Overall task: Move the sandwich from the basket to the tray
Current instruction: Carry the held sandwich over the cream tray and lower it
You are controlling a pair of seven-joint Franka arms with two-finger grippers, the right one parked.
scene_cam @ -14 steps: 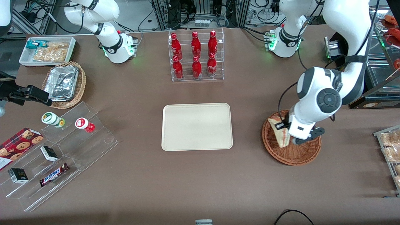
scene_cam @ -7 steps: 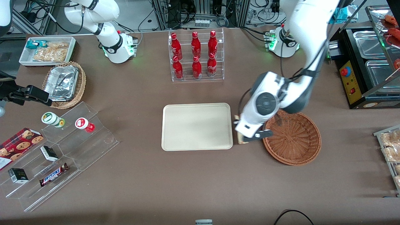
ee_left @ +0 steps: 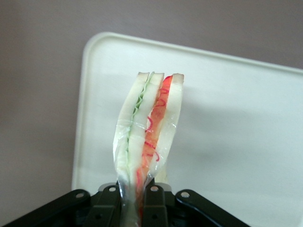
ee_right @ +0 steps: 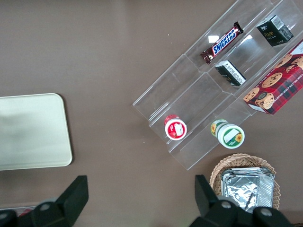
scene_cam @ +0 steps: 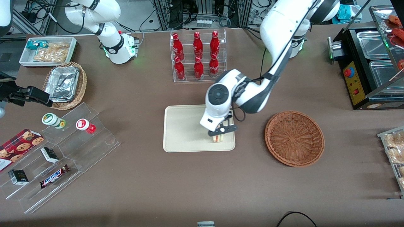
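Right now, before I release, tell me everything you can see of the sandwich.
The sandwich is a thin wedge of pale white bread slices with a green layer and a red layer showing on its cut edge, wrapped in clear film. The end effector is shut on one end of it, so it juts out edge-on over the cream tray. Whether it touches the tray cannot be told. The basket sits empty.

The working arm is glossy white with rounded shells, joined by dark grey bands at the joints. A round dark grey cap with a small ring sits at its wrist joint, and a thin black cable loops beside it. The gripper (scene_cam: 220,135) is black; the wrist camera shows its flat black body (ee_left: 137,208) with several small silver screw heads just beside the two fingers (ee_left: 152,204).
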